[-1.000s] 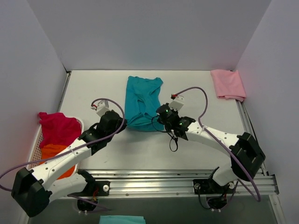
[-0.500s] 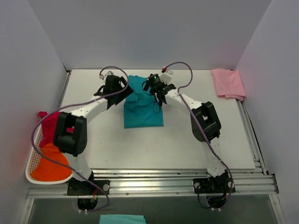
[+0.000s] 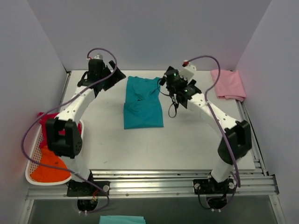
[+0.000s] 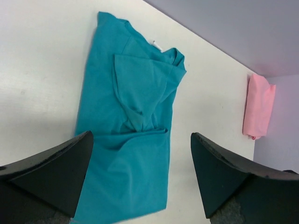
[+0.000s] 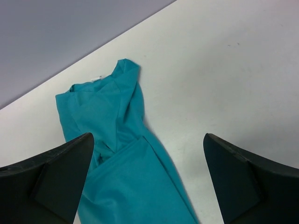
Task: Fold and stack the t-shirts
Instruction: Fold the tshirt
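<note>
Teal fabric t-shirt (image 3: 143, 103) is lying part-folded on white worktop (image 3: 196, 140); left end effector (image 4: 141, 154) and right end effector (image 5: 147, 154) are hovering spread, empty.

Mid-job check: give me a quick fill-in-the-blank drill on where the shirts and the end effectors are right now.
Beside the teal soft fabric t-shirt on the white table, the left end effector and the right end effector are both ____.
The folded pale pink fabric t-shirt sits at the table's far ____ corner.
The white plastic basket holds a magenta-red fabric t-shirt and an ____ one.
Missing words: open; right; orange.
</note>
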{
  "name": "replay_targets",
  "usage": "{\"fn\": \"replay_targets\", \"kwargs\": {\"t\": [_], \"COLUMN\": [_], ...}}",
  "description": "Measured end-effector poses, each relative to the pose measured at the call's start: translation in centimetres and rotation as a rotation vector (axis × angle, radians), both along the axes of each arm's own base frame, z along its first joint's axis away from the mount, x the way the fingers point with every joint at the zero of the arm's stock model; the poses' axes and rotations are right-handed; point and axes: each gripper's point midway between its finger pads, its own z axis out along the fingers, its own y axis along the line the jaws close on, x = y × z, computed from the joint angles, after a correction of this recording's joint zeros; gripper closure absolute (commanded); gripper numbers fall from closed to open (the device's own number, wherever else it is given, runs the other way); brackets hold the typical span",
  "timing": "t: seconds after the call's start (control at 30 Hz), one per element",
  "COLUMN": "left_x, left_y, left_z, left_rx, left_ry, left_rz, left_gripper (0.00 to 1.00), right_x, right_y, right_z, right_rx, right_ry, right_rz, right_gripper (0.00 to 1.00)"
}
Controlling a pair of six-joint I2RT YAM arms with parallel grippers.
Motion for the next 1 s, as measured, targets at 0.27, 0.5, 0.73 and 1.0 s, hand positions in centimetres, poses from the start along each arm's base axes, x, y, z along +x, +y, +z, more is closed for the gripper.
{"fn": "replay_targets", "kwargs": {"t": [0.27, 0.5, 0.73, 1.0], "left_x": [-14.1, -24.1, -22.6, -19.9], "left_y": [0.3, -0.4, -2.6, -4.2], "left_z": [-4.9, -18.6, -17.8, -17.7], "left_rx": [0.021, 0.042, -0.054, -0.119], "left_ry": [0.078, 0.361, 0.252, 0.197], "left_rz": [0.04, 0.029, 0.03, 0.037], "left_gripper": [0.05, 0.04, 0.03, 0.02], "right_x": [-10.6, -17.6, -16.8, -14.8], "right_y": [-4.7, -5.6, -2.3, 0.8], "right_z": [-9.2, -18.6, -16.9, -20.0], "right_rx": [0.041, 0.074, 0.18, 0.173], "right_ry": [0.063, 0.224, 0.122, 0.167], "right_rz": [0.055, 0.139, 0.21, 0.241], "right_gripper": [0.0, 0.0, 0.0, 0.0]}}
